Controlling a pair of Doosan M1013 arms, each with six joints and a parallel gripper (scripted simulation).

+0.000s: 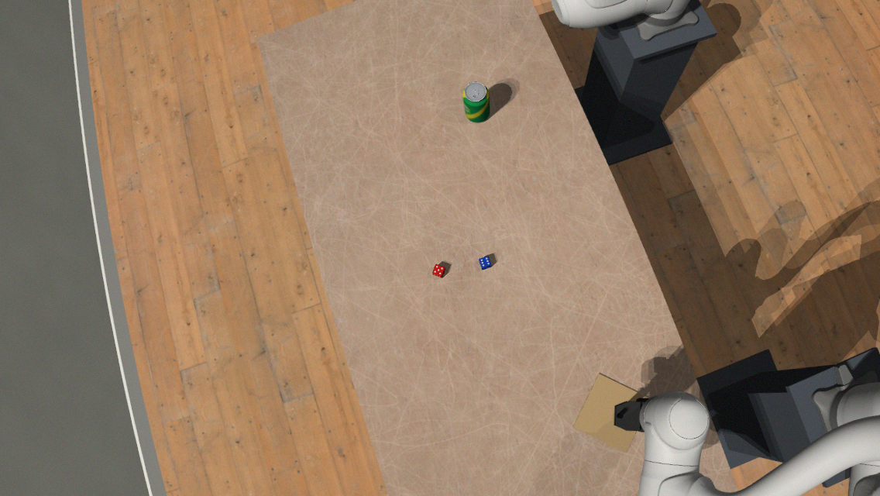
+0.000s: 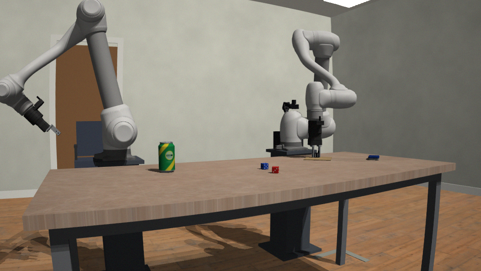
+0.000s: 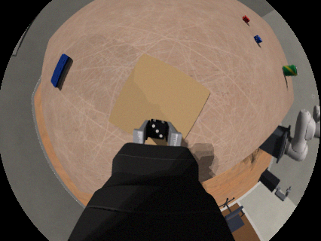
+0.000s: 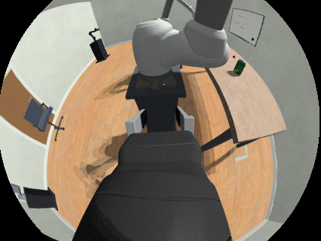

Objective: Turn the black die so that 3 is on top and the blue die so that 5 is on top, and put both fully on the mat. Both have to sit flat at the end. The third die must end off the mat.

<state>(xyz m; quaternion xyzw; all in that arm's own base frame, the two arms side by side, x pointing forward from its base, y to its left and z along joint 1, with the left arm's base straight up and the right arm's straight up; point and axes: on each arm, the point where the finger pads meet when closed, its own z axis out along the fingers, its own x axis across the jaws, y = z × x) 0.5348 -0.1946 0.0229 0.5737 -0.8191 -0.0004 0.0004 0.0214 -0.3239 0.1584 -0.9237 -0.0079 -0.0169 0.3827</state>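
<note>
Office-like room with whiteboard point(image 4: 246, 26)
</note>
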